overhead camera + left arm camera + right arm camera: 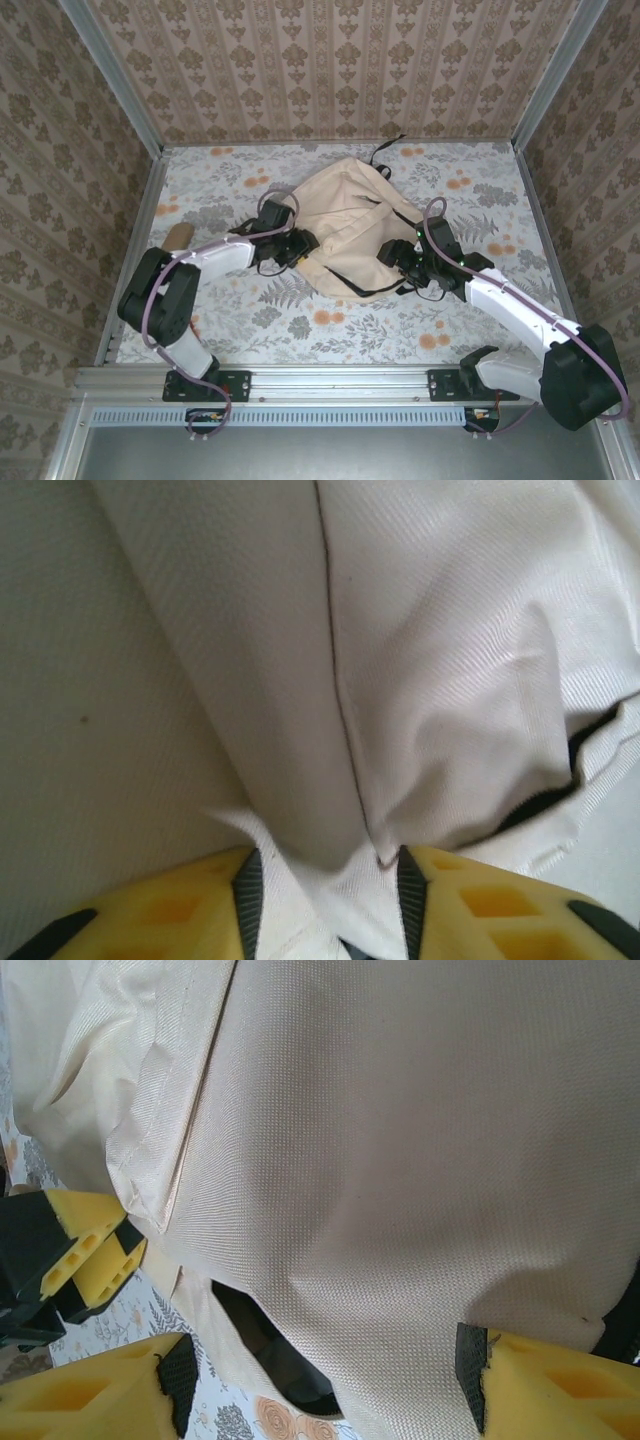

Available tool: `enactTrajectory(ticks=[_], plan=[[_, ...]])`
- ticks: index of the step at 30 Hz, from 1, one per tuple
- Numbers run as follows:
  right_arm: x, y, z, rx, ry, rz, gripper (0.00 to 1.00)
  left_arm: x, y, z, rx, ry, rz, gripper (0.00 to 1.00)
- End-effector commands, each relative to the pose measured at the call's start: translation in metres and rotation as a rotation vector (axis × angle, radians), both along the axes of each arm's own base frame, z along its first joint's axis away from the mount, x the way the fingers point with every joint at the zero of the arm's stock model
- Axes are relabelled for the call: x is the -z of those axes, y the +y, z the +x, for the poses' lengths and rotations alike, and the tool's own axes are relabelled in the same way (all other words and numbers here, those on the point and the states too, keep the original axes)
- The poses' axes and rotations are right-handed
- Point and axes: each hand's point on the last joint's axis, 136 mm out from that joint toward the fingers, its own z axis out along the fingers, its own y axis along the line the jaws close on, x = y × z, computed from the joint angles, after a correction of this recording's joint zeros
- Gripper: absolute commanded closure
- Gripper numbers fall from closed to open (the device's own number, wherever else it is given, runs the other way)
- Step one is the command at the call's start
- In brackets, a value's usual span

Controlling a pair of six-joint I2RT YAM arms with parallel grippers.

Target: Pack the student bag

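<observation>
The student bag, beige with black straps, lies slumped in the middle of the flowered table. My left gripper is at its left edge. In the left wrist view a bunched fold of the bag sits between the black pads, creases running to both, and the left gripper is closing on the fabric. My right gripper is at the bag's near right side. In the right wrist view this gripper stands open over the bag, the left pad clear of the cloth. A dark opening gapes under the fabric.
A small tan object lies by the left wall, behind the left arm. Patterned walls close in the table on three sides. The left gripper's yellow fingers show at the left of the right wrist view, close to the bag's edge.
</observation>
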Motion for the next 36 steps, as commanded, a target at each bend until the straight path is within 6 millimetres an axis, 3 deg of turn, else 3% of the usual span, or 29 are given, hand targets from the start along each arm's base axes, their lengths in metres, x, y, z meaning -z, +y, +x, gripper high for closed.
enactTrajectory(ticks=[1, 5, 9, 13, 16, 19, 24, 29, 36], plan=[[-0.009, -0.001, 0.006, 0.006, -0.030, -0.018, 0.29, -0.013, -0.014, 0.016, -0.008, -0.026, -0.049, 0.64], [-0.018, -0.009, 0.003, 0.001, -0.058, -0.072, 0.32, -0.017, -0.021, 0.022, -0.002, -0.032, -0.076, 0.80], [-0.036, -0.021, 0.000, -0.026, -0.120, -0.186, 0.36, -0.034, -0.024, 0.024, 0.005, -0.057, -0.097, 0.96], [-0.055, -0.025, -0.006, -0.082, -0.170, -0.310, 0.37, -0.062, -0.024, 0.019, 0.020, -0.096, -0.125, 1.00], [-0.069, -0.011, -0.007, -0.160, -0.220, -0.335, 0.38, -0.081, -0.021, 0.013, 0.032, -0.125, -0.137, 1.00], [-0.075, 0.018, -0.008, -0.272, -0.258, -0.296, 0.38, -0.095, -0.017, 0.007, 0.034, -0.142, -0.147, 1.00], [-0.066, 0.073, -0.014, -0.434, -0.255, -0.224, 0.41, -0.104, -0.018, -0.001, 0.050, -0.144, -0.179, 1.00], [-0.044, 0.105, -0.014, -0.524, -0.215, -0.202, 0.42, -0.093, -0.017, -0.005, 0.063, -0.119, -0.155, 0.99], [-0.002, 0.122, -0.011, -0.573, -0.121, -0.209, 0.55, -0.066, -0.024, -0.012, 0.080, -0.055, -0.151, 0.69]])
